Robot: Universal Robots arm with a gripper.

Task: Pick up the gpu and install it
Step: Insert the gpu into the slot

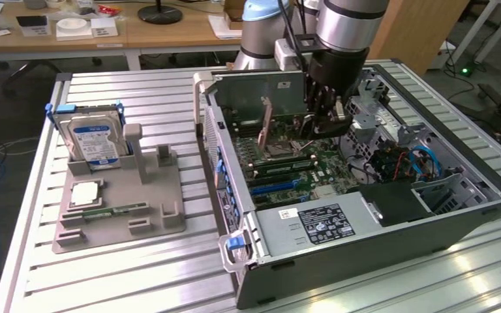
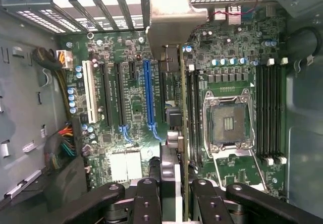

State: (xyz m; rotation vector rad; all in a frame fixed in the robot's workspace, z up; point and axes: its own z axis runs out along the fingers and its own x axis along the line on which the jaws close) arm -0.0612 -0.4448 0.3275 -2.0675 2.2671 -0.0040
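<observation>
Gpu [image 1: 259, 98], pinched edge-on in the end effector [image 2: 176, 183] and hanging inside the open computer case [image 1: 459, 215] above the motherboard [image 2: 133, 118], should go down level and untilted, its edge lined over the long blue slot [image 2: 148, 95], its bracket [image 2: 174, 24] meeting the rear opening.

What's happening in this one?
The robot arm's gripper is closed on the graphics card and holds it upright inside the open computer case, over the motherboard. From the wrist view the card sits edge-on between the fingers, its metal bracket toward the case's rear slots. It does not sit in a slot. A hard drive stands in the grey holder on the exterior view's left.
</observation>
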